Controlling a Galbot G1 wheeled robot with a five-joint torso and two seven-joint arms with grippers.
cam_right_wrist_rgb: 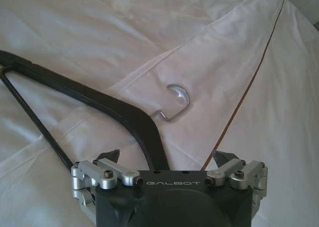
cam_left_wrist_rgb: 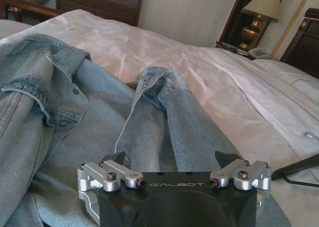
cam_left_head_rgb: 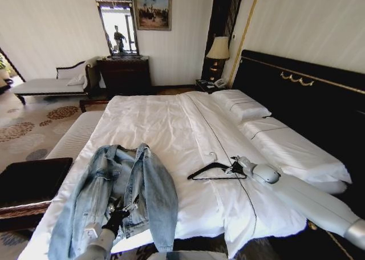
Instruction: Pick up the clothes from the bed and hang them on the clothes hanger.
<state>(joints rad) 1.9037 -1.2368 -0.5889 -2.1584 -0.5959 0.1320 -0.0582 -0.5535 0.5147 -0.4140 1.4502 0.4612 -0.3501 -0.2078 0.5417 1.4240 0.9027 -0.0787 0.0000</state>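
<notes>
A light-blue denim jacket (cam_left_head_rgb: 122,194) lies spread open, collar toward the far side of the bed, on the near left part of a large bed (cam_left_head_rgb: 171,120) with white sheets and a tall black headboard. The left gripper (cam_left_head_rgb: 121,213) sits low over the jacket's front, near its hem; in the left wrist view the gripper (cam_left_wrist_rgb: 172,160) has its fingers spread wide, with a rumpled sleeve and folds of denim between and beyond them, nothing pinched.

To the right of the jacket, well apart from it, a black coat hanger (cam_left_head_rgb: 212,170) with a silver hook lies flat on the sheet. The right gripper (cam_left_head_rgb: 235,167) is at the hanger's right end. In the right wrist view the fingers of that gripper (cam_right_wrist_rgb: 167,160) are spread, and the hanger's black shoulder bar (cam_right_wrist_rgb: 89,97) runs down between them; whether they touch the bar cannot be told.
</notes>
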